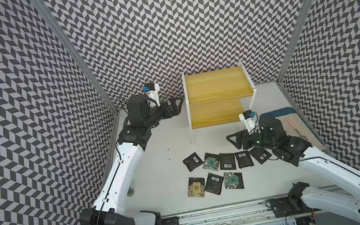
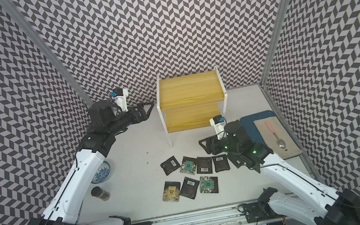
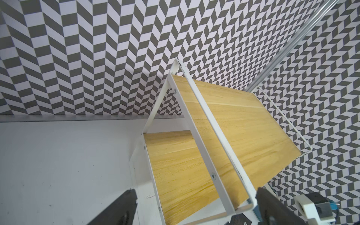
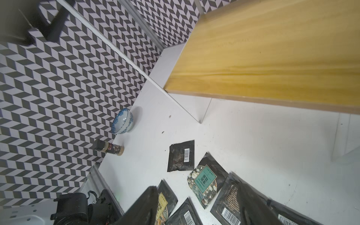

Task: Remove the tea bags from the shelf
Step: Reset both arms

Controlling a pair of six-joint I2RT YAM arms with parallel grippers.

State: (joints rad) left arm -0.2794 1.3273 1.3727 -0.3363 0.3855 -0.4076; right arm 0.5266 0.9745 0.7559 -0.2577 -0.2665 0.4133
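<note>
Jaws apart; bowl (image 2: 104, 173) in a top view

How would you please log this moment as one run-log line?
shelf: both boards bare | tea bags: eight on table | left gripper: open, beside shelf | right gripper: open, empty

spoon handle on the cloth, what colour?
The spoon handle is pink, clearest in a top view.

Well back from the left tool (image 2: 149, 109), beside its arm, a blue-and-white bowl (image 2: 102, 174) and a dark-capped spice jar (image 2: 100, 194) sit on the white worktop (image 2: 133, 164), while behind the right tool (image 2: 203, 145) a dark blue tray (image 2: 250, 128) carries a beige cloth (image 2: 284, 134) with a pink-handled spoon (image 2: 274, 135) on it.
</note>
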